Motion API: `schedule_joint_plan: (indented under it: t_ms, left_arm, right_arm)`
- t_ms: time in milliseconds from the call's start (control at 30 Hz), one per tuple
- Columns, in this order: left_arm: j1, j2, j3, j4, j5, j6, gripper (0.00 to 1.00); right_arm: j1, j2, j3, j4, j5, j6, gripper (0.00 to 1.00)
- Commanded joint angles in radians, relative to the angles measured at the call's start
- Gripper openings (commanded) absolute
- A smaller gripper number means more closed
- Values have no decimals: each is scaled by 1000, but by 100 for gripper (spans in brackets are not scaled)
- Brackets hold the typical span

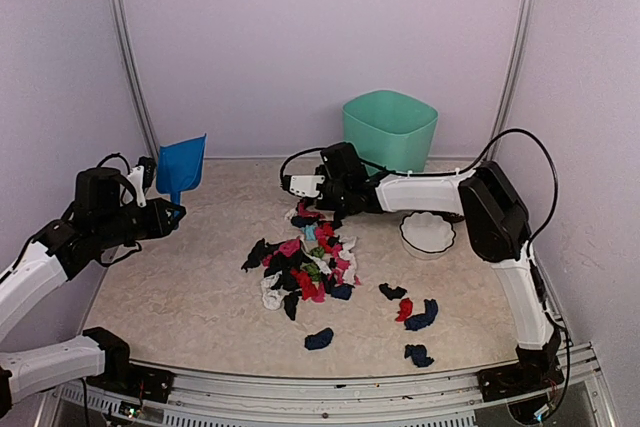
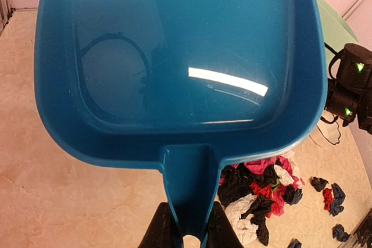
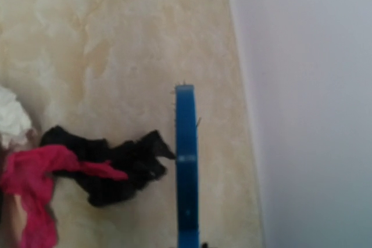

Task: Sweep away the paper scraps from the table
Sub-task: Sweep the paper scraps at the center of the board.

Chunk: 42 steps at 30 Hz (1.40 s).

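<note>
The paper scraps (image 1: 300, 267) lie in a mixed black, pink, red, white and green pile mid-table (image 1: 180, 287), with a few dark blue, black and red strays at the front right (image 1: 418, 314). My left gripper (image 1: 168, 213) is shut on the handle of the blue dustpan (image 1: 182, 167), held up at the left, apart from the pile. In the left wrist view the dustpan (image 2: 174, 56) fills the frame, with the gripper (image 2: 187, 233) below it and the scraps (image 2: 261, 190) at the lower right. My right gripper (image 1: 310, 209) holds the blue brush (image 3: 187, 166) at the pile's far edge, touching a black scrap (image 3: 116, 166).
A green bin (image 1: 390, 130) stands at the back right. A white bowl (image 1: 428, 233) sits right of the pile, under my right arm. Walls close the left, back and right sides. The metal front rim (image 1: 350, 382) runs along the near edge.
</note>
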<state>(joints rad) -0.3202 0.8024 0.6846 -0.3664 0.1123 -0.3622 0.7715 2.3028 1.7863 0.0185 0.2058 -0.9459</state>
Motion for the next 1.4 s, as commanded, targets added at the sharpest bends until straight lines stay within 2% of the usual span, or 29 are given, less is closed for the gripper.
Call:
schedule_joint_plan:
  t_ms: [0, 133, 267, 567, 900, 1100, 1367]
  left_arm:
    - [9, -15, -7, 27, 6, -1, 0]
    - [9, -15, -7, 26, 4, -1, 0]
    - [9, -17, -7, 26, 3, -1, 0]
    - [12, -8, -5, 25, 12, -1, 0]
    - [18, -9, -7, 30, 29, -1, 0]
    - [18, -14, -10, 34, 39, -1, 0]
    - [18, -3, -11, 41, 58, -1, 0]
  right_arm:
    - [-13, 90, 98, -36, 0, 54, 0]
    - [-14, 153, 149, -89, -44, 70, 0]
    - [-3, 151, 128, -134, -78, 67, 0]
    - [49, -48, -138, -151, -187, 45, 0]
    - [116, -310, -350, -201, -285, 130, 0]
    - [139, -499, -475, -138, -237, 233, 0]
    - [138, -773, -608, -180, -2, 455, 0]
